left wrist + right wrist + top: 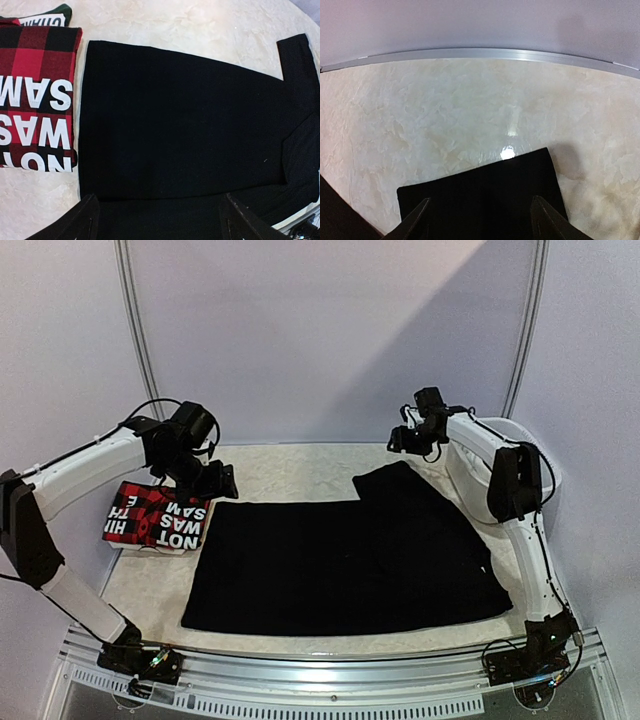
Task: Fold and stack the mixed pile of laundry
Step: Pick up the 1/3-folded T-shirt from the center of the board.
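Cream marbled bench point(300, 465), pale lilac walls point(330, 330) behind. Black garment point(340, 560) lies flat beside folded plaid garment point(150, 515). Left hand point(160, 197) and right hand point(481, 200) gape, empty.

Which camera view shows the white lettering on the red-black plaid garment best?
The left wrist view: the red-black plaid garment fills its left side, letters large, though cropped. The top external view shows it small. The right wrist view lacks it.
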